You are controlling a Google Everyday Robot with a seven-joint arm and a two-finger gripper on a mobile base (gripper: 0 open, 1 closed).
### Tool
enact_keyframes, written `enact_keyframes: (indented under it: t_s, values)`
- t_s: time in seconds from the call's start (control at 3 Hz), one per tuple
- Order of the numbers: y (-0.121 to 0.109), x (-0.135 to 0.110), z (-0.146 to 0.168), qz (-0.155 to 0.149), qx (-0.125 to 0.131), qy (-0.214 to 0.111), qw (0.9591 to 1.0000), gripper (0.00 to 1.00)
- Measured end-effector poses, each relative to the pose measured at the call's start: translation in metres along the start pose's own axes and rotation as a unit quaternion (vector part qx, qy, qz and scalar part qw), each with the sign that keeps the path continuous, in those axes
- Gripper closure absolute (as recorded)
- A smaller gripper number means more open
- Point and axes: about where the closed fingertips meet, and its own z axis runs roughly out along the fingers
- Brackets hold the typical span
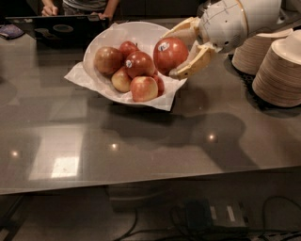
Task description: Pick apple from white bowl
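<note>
1. While the cream-coloured two-finger end effector [169, 55] reaches in from the upper right on its rounded white arm, it is clenched around the glossy, bright red round apple [168, 58], with one finger lying over the fruit's top and the other pressed under its lower right side
2. That apple, with a small pale oval sticker near its top, hangs over the right part of the wide, shallow white bowl [141, 29], close to the rim
3. Crinkled white paper lining [79, 75] fills the bowl, and its corners poke past the rim onto the dark grey glossy desk [141, 141]
4. Several other fruits lie heaped in the bowl: a darker red stickered apple [138, 63] at the middle, just left of the held one, a brownish-red apple [108, 60] at the left, and two yellow-blushed apples [143, 88] at the front
5. Two tall stacks of pale disposable bowls [277, 70] stand on the desk at the right edge, behind and beside the arm
6. At the desk's far edge sits a flat black device [56, 28], with a person's hand [47, 9] just beyond it
7. Dark cables [202, 216] lie on the floor below the desk's front edge
</note>
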Motion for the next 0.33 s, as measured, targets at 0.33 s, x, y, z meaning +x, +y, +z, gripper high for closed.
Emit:
enact_keyframes:
  t_s: [0.33]
  values:
    - [0.002, 0.0, 0.0008, 0.0, -0.005, 0.0, 1.0, 1.0]
